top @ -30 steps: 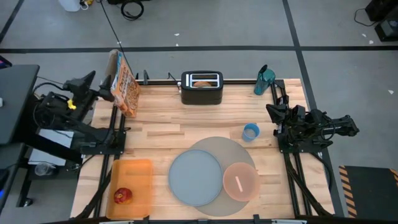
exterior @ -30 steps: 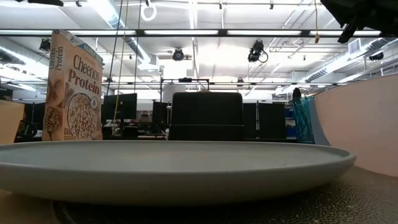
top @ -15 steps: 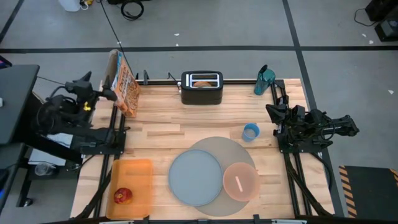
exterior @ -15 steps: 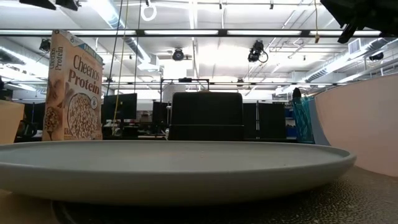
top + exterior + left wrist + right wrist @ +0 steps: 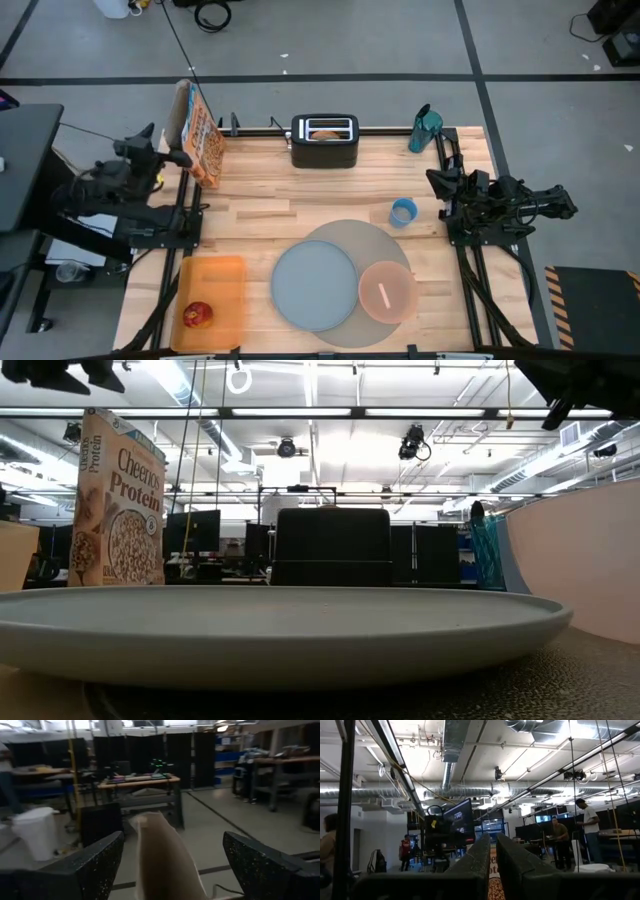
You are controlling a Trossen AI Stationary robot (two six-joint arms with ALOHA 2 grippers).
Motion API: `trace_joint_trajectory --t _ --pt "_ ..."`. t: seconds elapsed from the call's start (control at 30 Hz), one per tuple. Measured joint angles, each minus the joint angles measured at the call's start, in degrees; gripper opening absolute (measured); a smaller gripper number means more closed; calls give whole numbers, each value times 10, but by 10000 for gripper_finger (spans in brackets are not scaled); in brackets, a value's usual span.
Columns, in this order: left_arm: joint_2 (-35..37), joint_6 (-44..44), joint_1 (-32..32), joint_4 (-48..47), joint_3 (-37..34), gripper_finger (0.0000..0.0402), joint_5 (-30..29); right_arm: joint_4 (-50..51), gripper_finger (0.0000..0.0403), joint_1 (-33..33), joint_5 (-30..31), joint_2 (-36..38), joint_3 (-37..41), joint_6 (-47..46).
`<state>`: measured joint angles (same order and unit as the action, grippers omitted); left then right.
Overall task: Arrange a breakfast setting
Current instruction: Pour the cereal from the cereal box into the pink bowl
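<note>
Two dishes, grey-blue plate and pink bowl, sat on the grey mat nearest, the toaster beyond, the left gripper spread beside the cereal box, the right gripper pressed together.

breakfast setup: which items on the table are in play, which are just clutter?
In play: grey mat, grey-blue plate, pink bowl, cereal box, bagel, red fruit, blue cup.

Clutter: toaster, orange tray, teal bottle.
</note>
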<state>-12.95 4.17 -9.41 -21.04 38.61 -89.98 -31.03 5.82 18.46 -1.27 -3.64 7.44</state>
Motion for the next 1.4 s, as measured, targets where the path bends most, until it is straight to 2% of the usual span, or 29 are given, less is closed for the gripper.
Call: trace_joint_trajectory --t 0.2,0.33,0.5,0.73,1.17,1.4 --pt "38 -114 -20 -111 0 350 -1 -1 38 0 -2 0 0 0" --pt "49 -128 -13 -133 0 350 0 -1 38 0 -2 0 0 0" --pt "49 -163 -13 -171 0 350 43 -1 38 0 -2 0 0 0" --pt "49 -261 -13 -274 0 350 55 -1 38 0 -2 0 0 0" --pt "49 -275 -13 -286 0 350 93 -2 38 0 -2 0 0 -2" --pt "48 -276 -12 -289 0 350 93 -2 38 0 -1 0 0 -3"
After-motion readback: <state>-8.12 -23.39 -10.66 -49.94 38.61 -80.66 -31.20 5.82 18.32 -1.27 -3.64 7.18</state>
